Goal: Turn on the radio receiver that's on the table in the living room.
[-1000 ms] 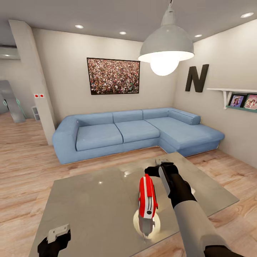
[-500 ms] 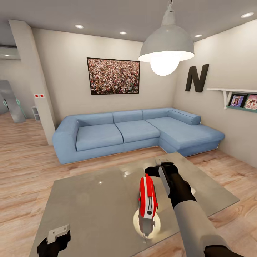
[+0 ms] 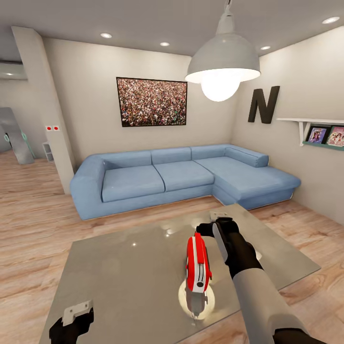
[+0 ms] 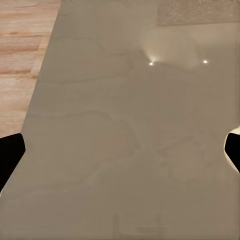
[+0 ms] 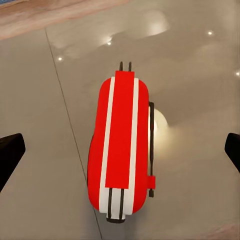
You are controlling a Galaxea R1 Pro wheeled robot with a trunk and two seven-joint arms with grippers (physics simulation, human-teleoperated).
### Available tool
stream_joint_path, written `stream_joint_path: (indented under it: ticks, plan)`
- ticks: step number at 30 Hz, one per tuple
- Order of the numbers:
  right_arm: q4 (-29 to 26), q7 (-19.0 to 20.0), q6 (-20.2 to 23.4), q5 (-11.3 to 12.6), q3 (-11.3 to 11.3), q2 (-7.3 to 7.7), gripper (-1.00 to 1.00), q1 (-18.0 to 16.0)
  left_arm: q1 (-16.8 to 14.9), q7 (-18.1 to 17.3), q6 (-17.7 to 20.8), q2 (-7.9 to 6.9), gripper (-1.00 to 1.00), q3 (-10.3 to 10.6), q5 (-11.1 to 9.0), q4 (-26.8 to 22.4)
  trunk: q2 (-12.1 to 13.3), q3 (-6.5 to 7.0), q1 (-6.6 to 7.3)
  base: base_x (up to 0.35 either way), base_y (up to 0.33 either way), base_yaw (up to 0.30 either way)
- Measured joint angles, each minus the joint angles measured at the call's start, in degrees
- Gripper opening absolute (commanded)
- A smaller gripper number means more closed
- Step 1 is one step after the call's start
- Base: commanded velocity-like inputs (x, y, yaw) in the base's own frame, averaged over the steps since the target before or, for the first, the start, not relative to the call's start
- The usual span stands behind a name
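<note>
A: Where does the radio receiver (image 3: 198, 265) sit?

B: On edge on the desk (image 3: 124, 267), upright, thin red and white profile up. Just below and on the near side of the right tool (image 3: 213, 228), close to that tool's wrist. Right wrist view: the radio receiver (image 5: 120, 147) lies between the two dark fingertips (image 5: 10, 152), both well clear of its sides. Fingers spread wide, gripping nothing.

A: Why hover over it like that?

B: My reading: the switch or dial is on a broad face, hidden from above. The right tool hangs over the top edge, lined up along the body, probably to come down and press or nudge a face. Thin wire handle runs down one side in the wrist view; dial not visible from here.

A: Left tool?

B: The left tool (image 3: 76, 317) sits low over the near corner of the desk, well apart from the radio. Left wrist view: bare grey top, dark fingertips (image 4: 11, 155) at both edges. Spread apart, empty. Parked out of the way, I judge.

A: Change from the earlier frames?

B: Very little. Right tool sits a touch further right than a second ago. Radio has not shifted on the desk. Left tool barely dips. Camera holds; sofa (image 3: 181, 174) and lamp (image 3: 222, 62) unmoved.

A: Task status?

B: Not yet switched on, as far as I can judge.
</note>
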State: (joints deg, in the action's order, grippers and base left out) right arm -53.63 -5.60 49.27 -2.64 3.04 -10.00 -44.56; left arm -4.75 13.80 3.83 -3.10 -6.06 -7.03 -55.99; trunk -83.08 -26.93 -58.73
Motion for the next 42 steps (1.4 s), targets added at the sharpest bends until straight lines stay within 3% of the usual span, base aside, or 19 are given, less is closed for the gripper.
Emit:
stream_joint_path:
  ticks: [14,37,42]
  plan:
    - [0.01,0.06,-0.05,0.0,-0.22,0.0,1.0,0.0,0.0,0.0,0.26,-0.06,1.0,-0.07,0.0,0.0,0.0,0.0,0.0,0.175,0.0,0.0]
    - [2.05,0.24,0.22,0.1,-0.37,0.0,1.0,0.0,0.0,-0.18,-0.3,-0.08,1.0,-0.09,-0.45,-0.17,0.0,0.0,0.0,0.004,0.0,0.0]
    - [4.31,0.17,0.21,0.08,-0.29,0.0,1.0,0.0,0.0,-0.12,-3.1,-0.07,1.0,-0.12,-0.31,-0.14,-1.99,-0.89,-1.09,0.0,0.0,0.0]
